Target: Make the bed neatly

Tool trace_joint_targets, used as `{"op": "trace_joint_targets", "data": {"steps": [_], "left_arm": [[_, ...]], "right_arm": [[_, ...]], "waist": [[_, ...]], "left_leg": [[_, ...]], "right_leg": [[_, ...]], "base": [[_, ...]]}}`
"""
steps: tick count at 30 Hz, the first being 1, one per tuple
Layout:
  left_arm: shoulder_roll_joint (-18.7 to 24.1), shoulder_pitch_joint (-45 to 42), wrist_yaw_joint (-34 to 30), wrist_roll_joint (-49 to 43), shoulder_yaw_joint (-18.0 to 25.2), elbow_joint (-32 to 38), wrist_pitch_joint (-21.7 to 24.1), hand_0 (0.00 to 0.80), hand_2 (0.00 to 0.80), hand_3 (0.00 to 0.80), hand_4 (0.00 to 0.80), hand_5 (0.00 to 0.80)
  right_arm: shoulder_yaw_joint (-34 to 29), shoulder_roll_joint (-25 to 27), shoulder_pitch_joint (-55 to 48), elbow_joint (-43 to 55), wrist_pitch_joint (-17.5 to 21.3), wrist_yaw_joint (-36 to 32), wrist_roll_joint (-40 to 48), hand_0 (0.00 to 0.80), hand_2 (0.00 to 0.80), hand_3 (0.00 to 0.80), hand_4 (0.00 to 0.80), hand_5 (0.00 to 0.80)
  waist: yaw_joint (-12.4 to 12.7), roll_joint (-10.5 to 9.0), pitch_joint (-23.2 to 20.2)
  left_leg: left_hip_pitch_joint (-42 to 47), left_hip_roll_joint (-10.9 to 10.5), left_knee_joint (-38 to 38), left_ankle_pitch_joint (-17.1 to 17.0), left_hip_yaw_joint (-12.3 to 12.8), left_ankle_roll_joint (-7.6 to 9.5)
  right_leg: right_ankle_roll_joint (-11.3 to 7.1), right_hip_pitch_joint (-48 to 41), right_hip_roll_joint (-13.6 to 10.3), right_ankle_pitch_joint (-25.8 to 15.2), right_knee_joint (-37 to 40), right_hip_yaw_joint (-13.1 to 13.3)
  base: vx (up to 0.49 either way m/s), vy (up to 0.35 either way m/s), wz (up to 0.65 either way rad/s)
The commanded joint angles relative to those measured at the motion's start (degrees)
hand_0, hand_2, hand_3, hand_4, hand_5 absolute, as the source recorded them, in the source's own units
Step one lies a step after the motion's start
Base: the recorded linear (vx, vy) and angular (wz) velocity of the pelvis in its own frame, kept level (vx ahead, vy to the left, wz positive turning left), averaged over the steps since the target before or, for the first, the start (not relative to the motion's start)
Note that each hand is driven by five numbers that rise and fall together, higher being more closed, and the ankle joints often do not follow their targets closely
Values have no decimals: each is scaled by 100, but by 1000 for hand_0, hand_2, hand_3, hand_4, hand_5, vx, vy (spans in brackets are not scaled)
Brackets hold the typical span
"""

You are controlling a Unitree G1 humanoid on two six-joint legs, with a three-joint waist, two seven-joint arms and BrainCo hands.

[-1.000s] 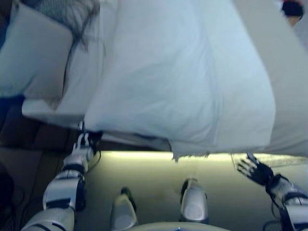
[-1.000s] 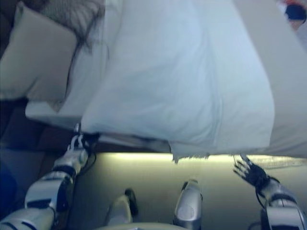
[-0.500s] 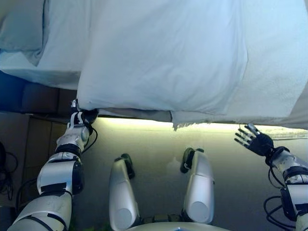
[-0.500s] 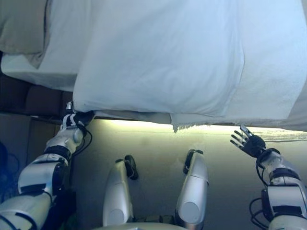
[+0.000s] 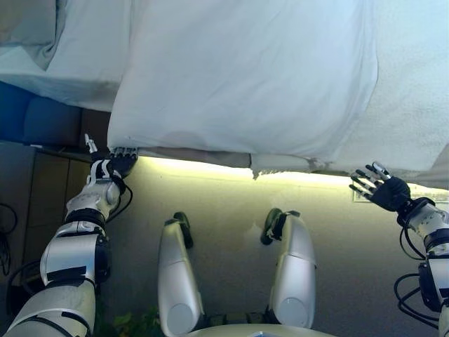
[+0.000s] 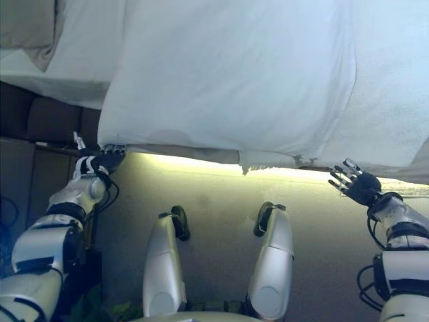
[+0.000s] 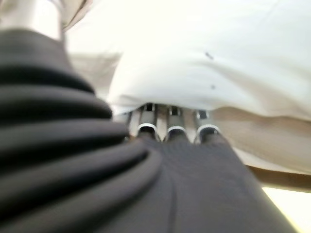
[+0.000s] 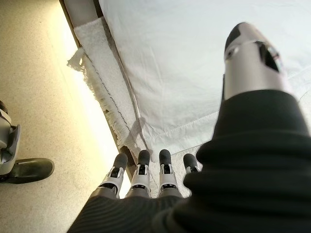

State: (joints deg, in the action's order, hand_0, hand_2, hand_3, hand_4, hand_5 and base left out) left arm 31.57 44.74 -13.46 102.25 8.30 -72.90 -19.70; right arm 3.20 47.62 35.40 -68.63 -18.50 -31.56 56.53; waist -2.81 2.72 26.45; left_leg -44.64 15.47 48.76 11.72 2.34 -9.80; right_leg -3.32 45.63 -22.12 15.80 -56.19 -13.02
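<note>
A white duvet [image 5: 245, 77] lies over the bed and hangs past its near edge. A white textured blanket with a fringe [image 5: 280, 165] shows under it, and also to the right [image 5: 414, 119]. My left hand [image 5: 111, 168] is at the duvet's near left corner. Its fingers [image 7: 170, 128] reach straight under the duvet's edge [image 7: 204, 58], with the thumb standing apart. My right hand [image 5: 384, 189] is open with fingers spread, just below the bed's edge at the right, holding nothing. Its wrist view shows the fingers [image 8: 141, 170] pointing at the fringed blanket [image 8: 102, 73] and the duvet [image 8: 194, 63].
A greyish pillow [image 5: 24, 28] lies at the far left on the white sheet [image 5: 84, 56]. A dark blue padded piece [image 5: 31, 119] stands left of the bed. A lit strip [image 5: 196, 168] runs under the bed's edge above the beige floor [image 5: 224, 210].
The camera has tilted down, so the bed sits higher in the picture. My left hand stays at the duvet's corner, its thumb now apart. My right hand has moved lower, still near the bed's edge.
</note>
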Motion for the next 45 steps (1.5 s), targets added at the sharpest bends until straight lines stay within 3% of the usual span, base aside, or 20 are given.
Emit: {"op": "trace_joint_targets", "data": {"steps": [1, 7, 10, 13, 18, 21, 27, 36, 40, 45], "left_arm": [[1097, -848, -175, 469, 344, -360, 262, 0, 0, 0, 0, 0], [768, -1393, -271, 323, 520, -342, 78, 0, 0, 0, 0, 0], [540, -1683, -1108, 338, 540, 214, -14, 0, 0, 0, 0, 0], [272, -1943, -2011, 356, 244, 1091, -27, 0, 0, 0, 0, 0], [-74, -2341, -2498, 38, 66, 1703, -1, 0, 0, 0, 0, 0], [-112, -2515, -2620, -132, 94, 1675, -95, 0, 0, 0, 0, 0], [-96, -2772, -2992, -170, 222, 1693, -164, 0, 0, 0, 0, 0], [-95, -3149, -2792, -386, 431, 1425, -342, 0, 0, 0, 0, 0], [-2, -3210, -3657, -621, 446, 1527, -465, 0, 0, 0, 0, 0], [-20, -3146, -4612, -803, 171, 2420, -322, 0, 0, 0, 0, 0]], "right_arm": [[88, -46, 1, -315, 50, -103, 280, 0, 0, 0, 0, 0], [50, -169, -104, -161, 45, -28, 404, 0, 0, 0, 0, 0], [-5, -245, -299, 43, 24, 92, 520, 0, 0, 0, 0, 0], [-93, -329, -683, 245, 134, 86, 590, 0, 0, 0, 0, 0], [-188, -607, -926, 214, 358, 74, 619, 0, 0, 0, 0, 0], [-165, -685, -921, 166, 343, 79, 604, 0, 0, 0, 0, 0], [-112, -768, -1075, 246, 350, 61, 530, 0, 0, 0, 0, 0], [-154, -829, -1180, 36, 492, -30, 543, 0, 0, 0, 0, 0], [-128, -802, -1208, 10, 496, -30, 528, 0, 0, 0, 0, 0], [-115, -747, -1287, 13, 569, -61, 509, 0, 0, 0, 0, 0]], "waist": [[317, -223, -401], [408, -254, -415], [461, -303, -410], [497, -303, -397], [620, -274, -391], [660, -256, -397], [684, -199, -419], [790, -145, -431], [795, -112, -433], [791, -65, -411]], "left_leg": [[74, -136, 74, 454, 150, 11], [192, -168, -139, 385, 149, -11], [388, -174, -349, 322, 171, -13], [564, -187, -540, 257, 175, 3], [843, -243, -868, 169, 183, 9], [946, -272, -1079, -42, 209, 41], [1236, -291, -1378, -142, 212, 48], [1449, -304, -1625, -250, 171, 28], [1552, -291, -1695, -281, 178, 21], [1548, -293, -1647, -239, 192, 26]], "right_leg": [[-723, -153, -83, -488, 797, 846], [-738, -273, -67, -517, 957, 743], [-750, -470, -66, -564, 1129, 661], [-774, -661, -67, -628, 1292, 598], [-822, -976, -82, -712, 1603, 453], [-773, -1097, -112, -861, 1786, 377], [-769, -1356, -121, -869, 1983, 312], [-773, -1578, -155, -847, 2099, 191], [-779, -1675, -174, -861, 2162, 163], [-791, -1664, -192, -878, 2152, 189]], "base": [[-23, -53, 1], [3, -59, 4], [40, -64, 8], [38, -50, 13], [40, -66, 10], [13, -51, 6], [63, -15, 12], [35, -26, 11], [38, 15, 6], [17, 52, 4]]}}
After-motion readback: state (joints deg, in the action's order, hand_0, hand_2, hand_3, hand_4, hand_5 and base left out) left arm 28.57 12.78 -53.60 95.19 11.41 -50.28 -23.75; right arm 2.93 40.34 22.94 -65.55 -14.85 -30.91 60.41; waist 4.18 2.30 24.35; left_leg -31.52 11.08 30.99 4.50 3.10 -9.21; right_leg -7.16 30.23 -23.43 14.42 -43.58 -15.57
